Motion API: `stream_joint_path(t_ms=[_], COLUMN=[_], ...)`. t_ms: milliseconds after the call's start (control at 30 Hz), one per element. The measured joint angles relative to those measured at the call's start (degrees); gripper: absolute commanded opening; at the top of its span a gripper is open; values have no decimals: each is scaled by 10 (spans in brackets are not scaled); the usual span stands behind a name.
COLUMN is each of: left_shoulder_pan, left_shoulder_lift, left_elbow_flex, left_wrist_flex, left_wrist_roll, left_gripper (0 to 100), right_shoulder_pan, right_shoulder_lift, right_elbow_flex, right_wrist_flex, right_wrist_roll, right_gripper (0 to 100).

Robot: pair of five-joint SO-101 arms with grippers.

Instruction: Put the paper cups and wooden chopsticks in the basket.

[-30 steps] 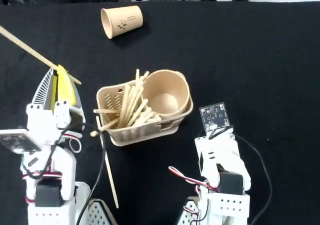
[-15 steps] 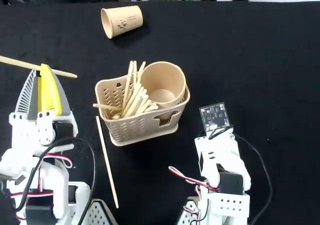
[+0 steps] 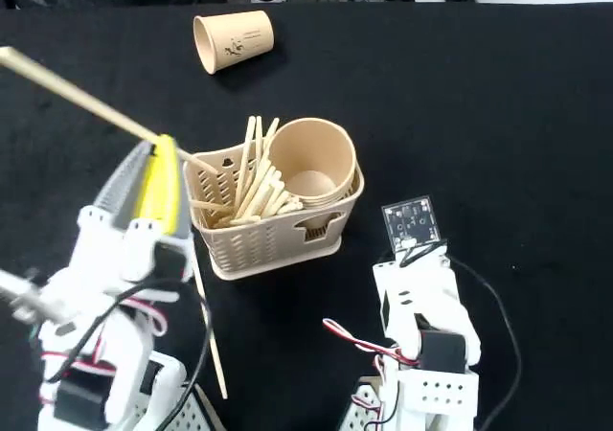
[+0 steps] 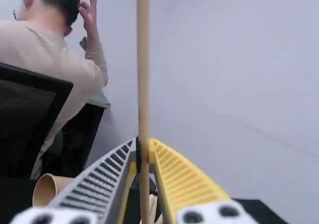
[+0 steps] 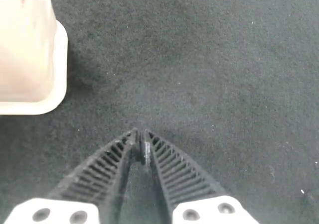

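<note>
wooden chopstick point(image 3: 77, 96) clamped in the left pincer point(image 3: 158, 151) beside the basket point(image 3: 278, 249)

in the high view the left pincer is up off the black surface point(image 3: 498, 115), just beside the basket's left rim, its yellow and grey fingers closed narrow on the one chopstick. the stick slants away from the basket toward the surface's left edge, and its near end reaches over the basket's rim. the left wrist view shows the same grip point(image 4: 142, 152), with the stick point(image 4: 143, 59) standing up between the two fingers.

the beige basket sits upright mid-surface. it holds a bundle of chopsticks point(image 3: 254, 187) leaning in its left part and an upright paper cup point(image 3: 311, 168) in its right part. another paper cup point(image 3: 233, 40) lies on its side near the far edge, well apart from the basket. one loose chopstick point(image 3: 213, 345) lies flat on the surface by the left arm's base, close to the basket's front left corner.

the right pincer point(image 5: 139, 144) is closed on nothing, low over bare surface, with a basket corner point(image 5: 30, 59) near it.
</note>
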Motion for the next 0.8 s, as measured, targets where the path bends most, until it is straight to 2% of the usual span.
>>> stream_joint_path(t_ms=[100,267,433,633,800], left_shoulder_pan=[11,14,14,-34,-91], left_shoulder_lift=[2,4,4,10,124], left_elbow_flex=[48,99,94,-19,-172], left_wrist_flex=[0,4,52,198,316], left_wrist_roll=[-31,-103,-108,-86,-79], left_gripper=[42,129,150,195,197], right_shoulder_pan=[0,0,0,0,0], right_shoulder_lift=[0,0,0,0,0], right_elbow_flex=[0,0,0,0,0], right_wrist_flex=[0,0,0,0,0], right_wrist_roll=[0,0,0,0,0], right_gripper=[11,11,11,11,11])
